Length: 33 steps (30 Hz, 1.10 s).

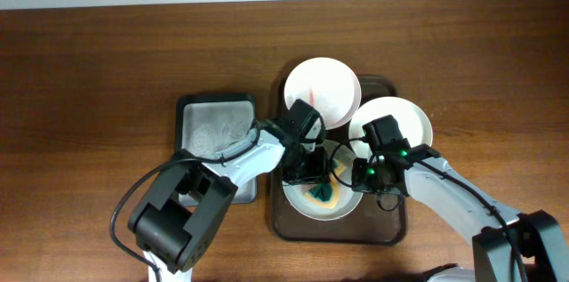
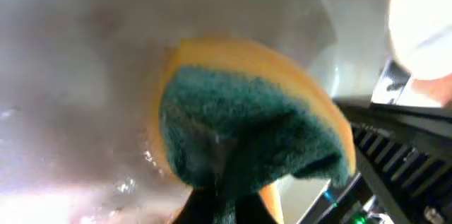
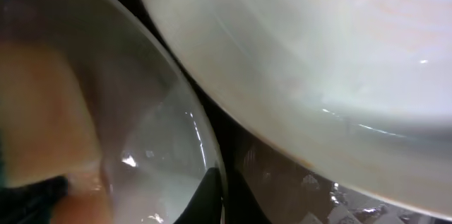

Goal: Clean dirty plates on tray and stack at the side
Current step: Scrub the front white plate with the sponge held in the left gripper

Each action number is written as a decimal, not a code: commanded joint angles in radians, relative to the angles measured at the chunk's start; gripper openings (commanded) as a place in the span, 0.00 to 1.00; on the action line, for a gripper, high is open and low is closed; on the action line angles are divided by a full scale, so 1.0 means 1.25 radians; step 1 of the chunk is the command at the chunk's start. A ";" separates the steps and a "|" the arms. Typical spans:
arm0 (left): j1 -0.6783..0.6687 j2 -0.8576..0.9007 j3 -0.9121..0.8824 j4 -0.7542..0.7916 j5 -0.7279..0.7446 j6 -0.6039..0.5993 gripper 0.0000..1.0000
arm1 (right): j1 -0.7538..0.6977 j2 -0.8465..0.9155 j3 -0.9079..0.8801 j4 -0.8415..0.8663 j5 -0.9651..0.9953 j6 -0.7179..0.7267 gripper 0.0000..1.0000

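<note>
- i see all three plates on the tray (image 1: 384, 225): the front plate (image 1: 345, 204) nearest the arm bases, the back plate (image 1: 324, 86) with a red smear, and the right plate (image 1: 407, 120).
- the green and yellow sponge (image 1: 323, 196) rests on the front plate, pinched tight in my left gripper (image 1: 313, 181).
- my right gripper (image 1: 360, 173) is clamped thin on the front plate's right rim.
- a smaller grey tray (image 1: 216, 126) sits just left of the tray, on the table (image 1: 89, 68).

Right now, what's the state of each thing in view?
left gripper: shut on sponge
right gripper: shut on front plate rim
sponge: on front plate
top plate: red smear, unstacked
right plate: no smear visible
tray: holds all three plates
grey tray: looks sudsy
</note>
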 commanded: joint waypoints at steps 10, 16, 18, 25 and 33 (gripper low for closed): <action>0.082 0.019 0.087 -0.153 -0.340 0.039 0.00 | -0.004 0.008 -0.006 -0.010 0.038 -0.021 0.04; -0.032 0.083 0.087 0.055 -0.086 -0.008 0.00 | -0.002 0.008 -0.006 -0.007 0.014 -0.096 0.04; -0.057 0.103 0.087 0.117 -0.013 -0.008 0.00 | -0.002 0.008 -0.006 -0.007 0.014 -0.100 0.04; -0.044 0.114 0.087 0.172 -0.093 -0.009 0.01 | -0.002 0.008 -0.006 -0.011 0.014 -0.106 0.04; 0.156 0.114 0.127 0.091 -0.167 0.097 0.00 | -0.002 0.008 -0.006 -0.026 0.014 -0.112 0.04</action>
